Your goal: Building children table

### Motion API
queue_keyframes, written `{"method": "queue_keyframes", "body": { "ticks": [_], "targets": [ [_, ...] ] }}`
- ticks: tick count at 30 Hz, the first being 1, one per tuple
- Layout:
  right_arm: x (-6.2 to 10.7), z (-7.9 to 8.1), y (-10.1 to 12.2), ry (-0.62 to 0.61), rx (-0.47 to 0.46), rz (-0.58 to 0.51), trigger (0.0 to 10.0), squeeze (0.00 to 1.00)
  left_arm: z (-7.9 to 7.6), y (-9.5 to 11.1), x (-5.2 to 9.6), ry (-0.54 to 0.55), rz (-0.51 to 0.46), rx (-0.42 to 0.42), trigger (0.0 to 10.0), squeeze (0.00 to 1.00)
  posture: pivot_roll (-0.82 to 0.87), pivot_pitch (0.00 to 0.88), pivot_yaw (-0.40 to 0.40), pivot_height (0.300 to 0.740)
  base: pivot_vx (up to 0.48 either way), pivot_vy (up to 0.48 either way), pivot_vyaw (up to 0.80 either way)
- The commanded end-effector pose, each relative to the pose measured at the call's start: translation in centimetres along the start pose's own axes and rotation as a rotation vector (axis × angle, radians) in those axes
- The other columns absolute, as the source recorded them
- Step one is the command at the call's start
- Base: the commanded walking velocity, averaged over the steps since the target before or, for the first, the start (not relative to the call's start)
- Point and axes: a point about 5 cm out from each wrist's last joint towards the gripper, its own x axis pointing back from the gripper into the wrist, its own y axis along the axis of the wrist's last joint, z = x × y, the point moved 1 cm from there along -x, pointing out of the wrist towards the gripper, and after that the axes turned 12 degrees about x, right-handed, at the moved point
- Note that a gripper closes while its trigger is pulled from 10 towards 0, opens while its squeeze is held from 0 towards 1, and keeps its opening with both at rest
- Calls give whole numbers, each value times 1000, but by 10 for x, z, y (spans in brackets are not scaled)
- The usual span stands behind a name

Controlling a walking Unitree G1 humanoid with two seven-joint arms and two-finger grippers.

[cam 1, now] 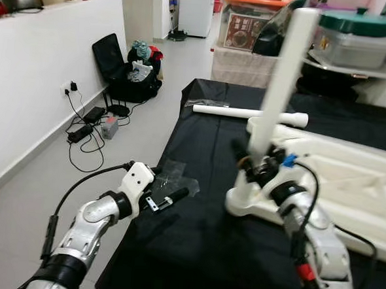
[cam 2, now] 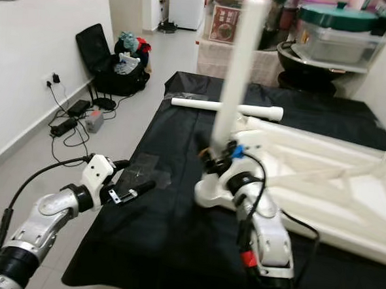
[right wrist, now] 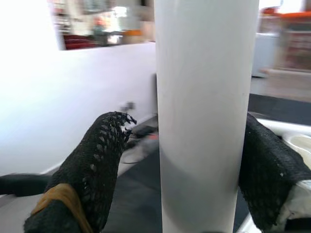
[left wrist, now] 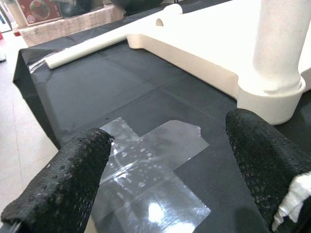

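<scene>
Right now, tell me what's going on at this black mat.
The robot is putting together a white children's table. The tabletop lies upside down on the black mat. The right gripper is open around a white leg standing upright in the tabletop's corner socket. Another leg lies loose on the mat behind it. The left gripper hovers open over strips of clear tape near the mat's edge.

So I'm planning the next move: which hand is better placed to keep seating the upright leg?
Right. The right hand already straddles the upright leg at its socket on the tabletop. The left hand hangs open over strips of clear tape, away from the leg.
</scene>
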Motion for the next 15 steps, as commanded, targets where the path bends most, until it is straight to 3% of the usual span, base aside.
{"method": "queue_keyframes", "body": {
  "ticks": [1,2,3,5,6,15],
  "targets": [
    [-5,9,8,72,7,-51,7725,0,2,0,2,-3,12,-11,10000,0,21,0,-54,740,0,0,0],
    [-5,9,8,72,7,-51,7725,0,2,0,2,-3,12,-11,10000,0,21,0,-54,740,0,0,0],
    [-6,9,7,80,8,-51,8667,0,-1,-3,3,1,14,-4,10000,0,37,0,-70,740,0,0,0],
    [-6,9,6,81,7,-49,8667,0,-3,-5,4,2,13,1,10000,0,37,0,-70,740,0,0,0],
    [-6,6,4,77,7,-46,10000,0,-5,-6,5,8,10,12,10000,0,48,0,-81,740,0,0,0],
    [-9,-6,0,94,46,-36,10000,0,-3,-11,10,21,19,16,10000,0,28,0,-83,740,0,0,0]
  ]
}}
